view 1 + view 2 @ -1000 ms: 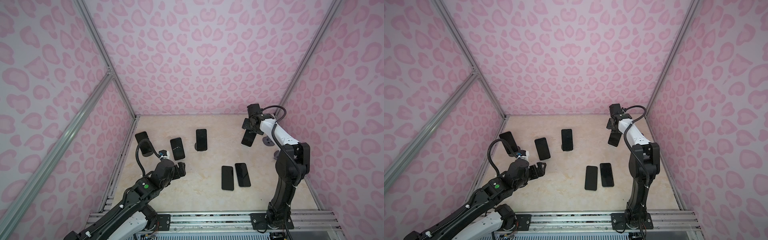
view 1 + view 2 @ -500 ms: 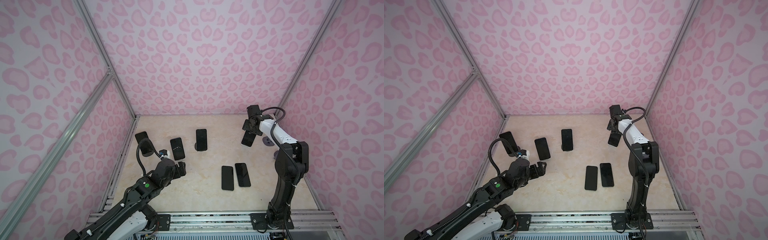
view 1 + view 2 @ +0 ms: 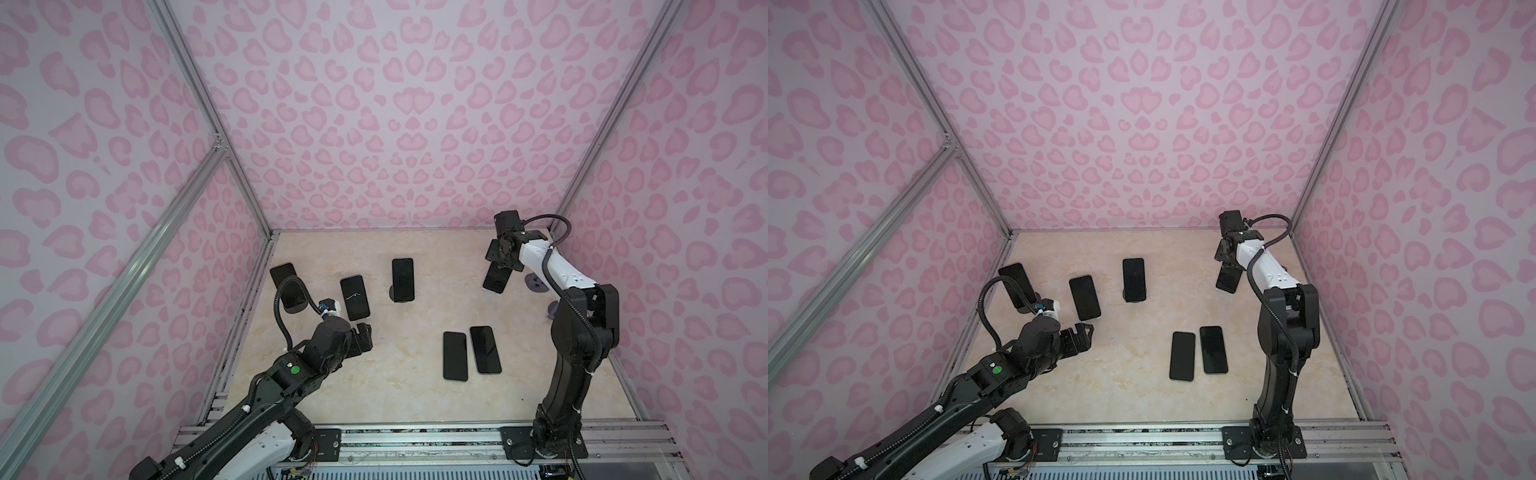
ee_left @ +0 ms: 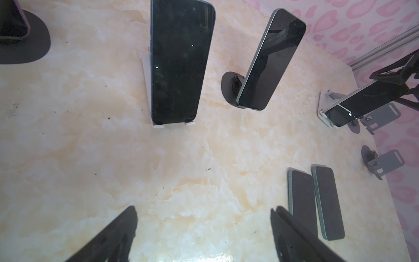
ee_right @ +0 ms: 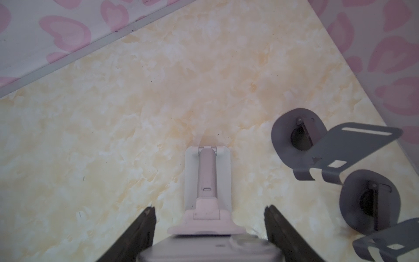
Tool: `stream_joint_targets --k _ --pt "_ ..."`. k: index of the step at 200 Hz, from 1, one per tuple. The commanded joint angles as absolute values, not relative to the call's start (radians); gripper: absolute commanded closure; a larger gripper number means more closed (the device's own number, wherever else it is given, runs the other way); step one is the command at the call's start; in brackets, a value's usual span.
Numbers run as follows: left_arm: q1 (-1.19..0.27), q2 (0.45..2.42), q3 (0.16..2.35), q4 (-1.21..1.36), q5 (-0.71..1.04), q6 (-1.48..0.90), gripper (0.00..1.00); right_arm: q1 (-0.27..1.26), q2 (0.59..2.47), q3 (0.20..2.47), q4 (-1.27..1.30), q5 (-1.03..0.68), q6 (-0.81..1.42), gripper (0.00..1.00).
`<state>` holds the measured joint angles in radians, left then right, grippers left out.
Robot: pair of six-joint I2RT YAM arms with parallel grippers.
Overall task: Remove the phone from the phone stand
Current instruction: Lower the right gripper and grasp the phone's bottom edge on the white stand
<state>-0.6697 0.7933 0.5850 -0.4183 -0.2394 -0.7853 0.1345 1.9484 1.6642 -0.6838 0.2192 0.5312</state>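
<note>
While the left gripper (image 3: 1084, 332) hangs low over the marbled table (image 3: 374, 399) with its fingers spread wide and nothing between them, a row of dark-screened phones stands beyond it. Farthest left, close to the side wall, the corner phone (image 3: 284, 280) leans on a dark round stand (image 3: 298, 308). Just right of it, and nearest the left gripper, the second phone (image 3: 354, 297) rests on a small white stand (image 4: 158, 126). At the middle, the centre phone (image 3: 402, 279) sits on another dark round base (image 4: 229, 90). Nearer the front edge, the two flat phones (image 3: 455, 355) lie side by side on the table, almost touching. Toward the far right corner, the task phone (image 3: 493, 282) is propped on its white folding stand (image 5: 207, 172). The right gripper (image 3: 503, 255) sits over the phone's top end with a finger on either side. The pads press its edges. Two grey metal stands (image 5: 292, 127) sit just right of it, by the wall.
</note>
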Motion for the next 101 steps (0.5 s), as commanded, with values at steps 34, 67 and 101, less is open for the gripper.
stream_joint_targets --k 34,67,101 --pt "-0.668 0.769 0.601 -0.413 -0.256 -0.788 0.05 0.138 1.899 1.648 -0.669 0.238 0.520 0.38" --pt "-0.669 0.755 0.601 -0.423 -0.256 -0.797 0.05 0.148 1.870 1.640 -0.676 0.237 0.506 0.39" --pt "-0.669 0.730 0.597 -0.436 -0.263 -0.799 0.05 0.158 1.832 1.614 -0.678 0.230 0.496 0.39"
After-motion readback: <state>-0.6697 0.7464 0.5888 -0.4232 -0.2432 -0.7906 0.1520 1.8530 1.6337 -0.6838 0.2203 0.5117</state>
